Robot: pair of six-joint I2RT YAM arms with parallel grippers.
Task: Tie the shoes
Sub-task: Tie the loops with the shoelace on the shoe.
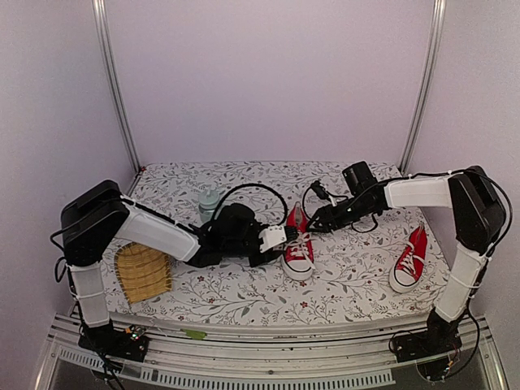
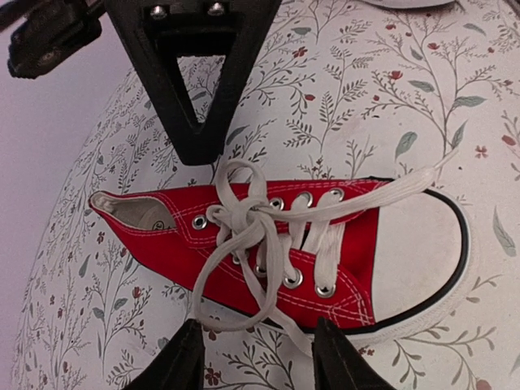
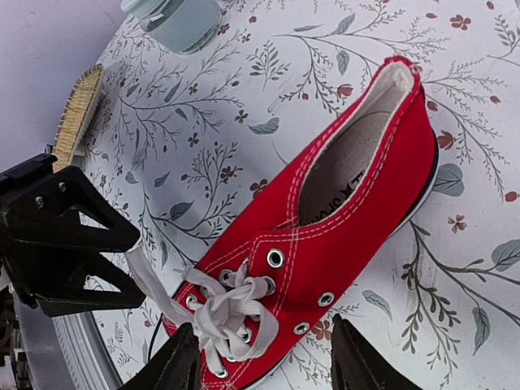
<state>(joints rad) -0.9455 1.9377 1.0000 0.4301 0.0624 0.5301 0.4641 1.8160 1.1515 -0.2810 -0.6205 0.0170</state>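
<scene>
One red shoe (image 1: 298,250) lies mid-table with its toe toward the near edge. Its white laces (image 2: 244,236) are bunched in a loose knot with loops over the eyelets. My left gripper (image 1: 275,238) is at the shoe's left side. In the left wrist view it (image 2: 260,361) is open, with a lace loop and a lace end lying between its fingers (image 2: 183,361). My right gripper (image 1: 315,221) hovers by the shoe's right side. In the right wrist view it (image 3: 264,366) is open above the laces (image 3: 231,313), holding nothing. The second red shoe (image 1: 409,260) lies at the right, away from both grippers.
A woven straw basket (image 1: 144,272) lies at the left near edge. A pale glass jar (image 1: 210,201) stands behind the left arm and also shows in the right wrist view (image 3: 175,16). Black cables loop over the floral tablecloth (image 1: 349,280) behind the shoe.
</scene>
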